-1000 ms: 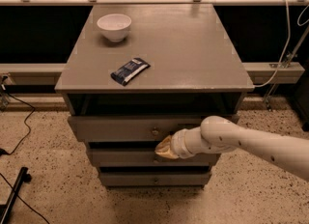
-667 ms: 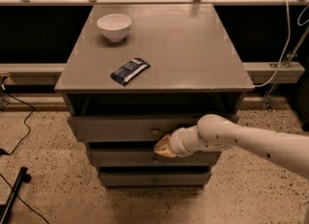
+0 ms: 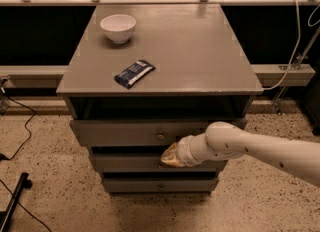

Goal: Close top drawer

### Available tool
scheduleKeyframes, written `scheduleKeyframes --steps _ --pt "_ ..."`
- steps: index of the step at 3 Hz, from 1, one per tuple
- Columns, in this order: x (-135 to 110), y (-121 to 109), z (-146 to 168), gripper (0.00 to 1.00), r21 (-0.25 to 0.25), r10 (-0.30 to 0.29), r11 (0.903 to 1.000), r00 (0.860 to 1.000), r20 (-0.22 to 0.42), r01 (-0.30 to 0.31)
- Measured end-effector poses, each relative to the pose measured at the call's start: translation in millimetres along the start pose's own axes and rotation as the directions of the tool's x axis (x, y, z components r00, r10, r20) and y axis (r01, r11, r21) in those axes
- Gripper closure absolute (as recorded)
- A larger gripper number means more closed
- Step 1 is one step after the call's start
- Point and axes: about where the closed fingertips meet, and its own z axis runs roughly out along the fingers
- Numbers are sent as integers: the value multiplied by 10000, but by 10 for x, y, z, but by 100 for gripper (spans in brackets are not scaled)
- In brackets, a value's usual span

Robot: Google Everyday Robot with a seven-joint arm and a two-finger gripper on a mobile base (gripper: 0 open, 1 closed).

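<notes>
The top drawer (image 3: 125,132) is a wide grey panel with a small brass knob (image 3: 160,136) at its centre. It stands pulled out a little from the grey cabinet (image 3: 200,66), with a dark gap above it. My gripper (image 3: 169,157) is at the end of the white arm (image 3: 250,148), which reaches in from the right. The gripper sits just below and slightly right of the knob, in front of the second drawer (image 3: 125,163). Its tan tip points left toward the drawer fronts.
A white bowl (image 3: 118,27) and a dark snack packet (image 3: 134,73) lie on the cabinet top. A third drawer (image 3: 150,185) is at the bottom. Black cables (image 3: 20,141) run over the speckled floor at left. A white cable (image 3: 295,51) hangs at right.
My gripper and arm have barely moved. The top drawer's position looks about the same.
</notes>
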Motion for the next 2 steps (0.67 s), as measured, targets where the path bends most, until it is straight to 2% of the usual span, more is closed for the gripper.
scheduleKeyframes --steps 1,2 --pt "12 321 -254 100 -154 -452 9988 9982 385 458" --pt "-153 778 -566 95 -722 -1182 9897 9898 791 1239"
